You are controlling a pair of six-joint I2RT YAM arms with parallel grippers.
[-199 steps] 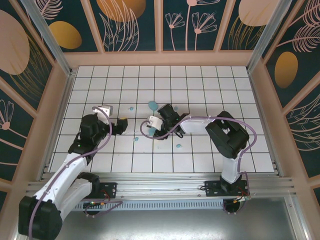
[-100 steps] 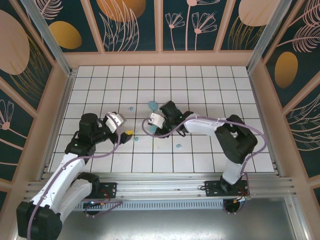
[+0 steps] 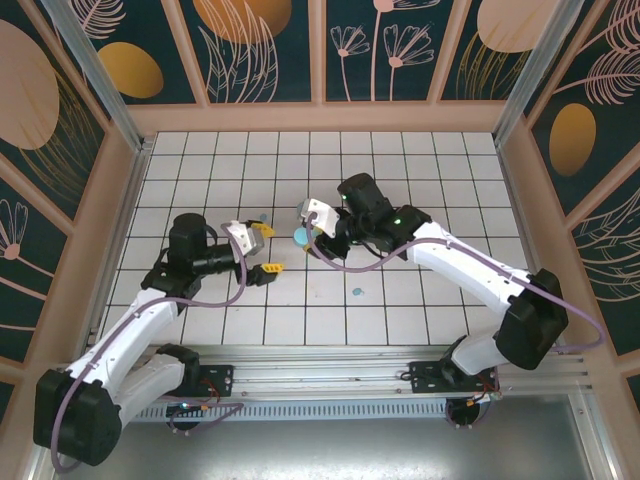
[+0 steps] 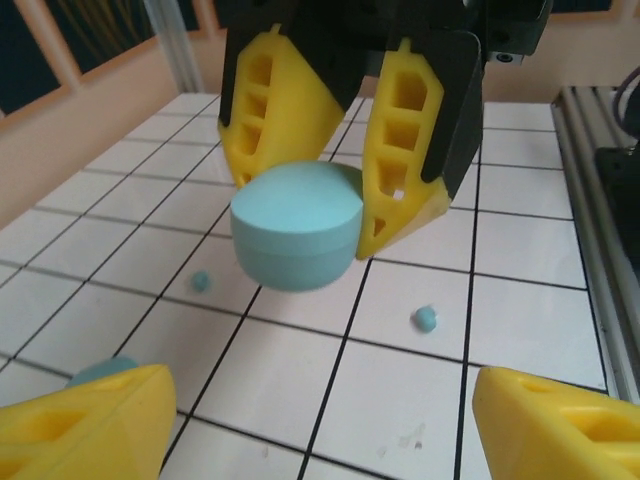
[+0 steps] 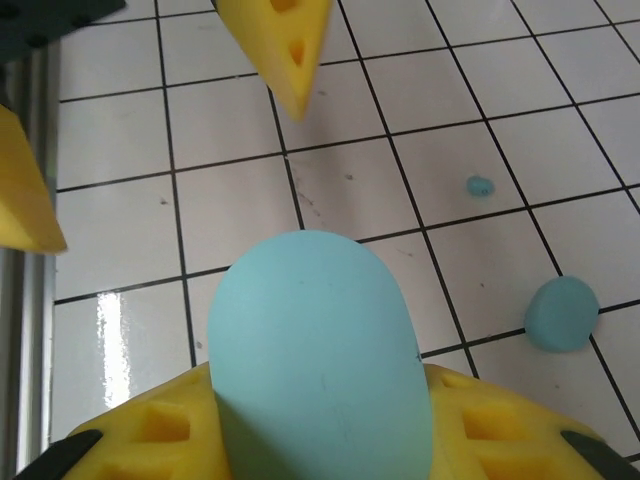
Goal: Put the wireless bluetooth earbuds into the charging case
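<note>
Earbuds (image 4: 426,318) lie loose on surface (image 4: 520,330). R tool (image 4: 325,200) holds case (image 4: 297,225) up; L tool (image 4: 320,400) wide, empty. Step, I guess: open case. Next: L tool grips lid gently.

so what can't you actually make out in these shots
- top view: earbuds too small to count reliably
- right wrist view: held case lower end hidden by right gripper
- left wrist view: second case mostly hidden behind left gripper

One camera looks down from above and behind me across the tiled table (image 3: 400,160); my wrist cameras face each other close-up, both on the light-blue case (image 4: 297,225).
</note>
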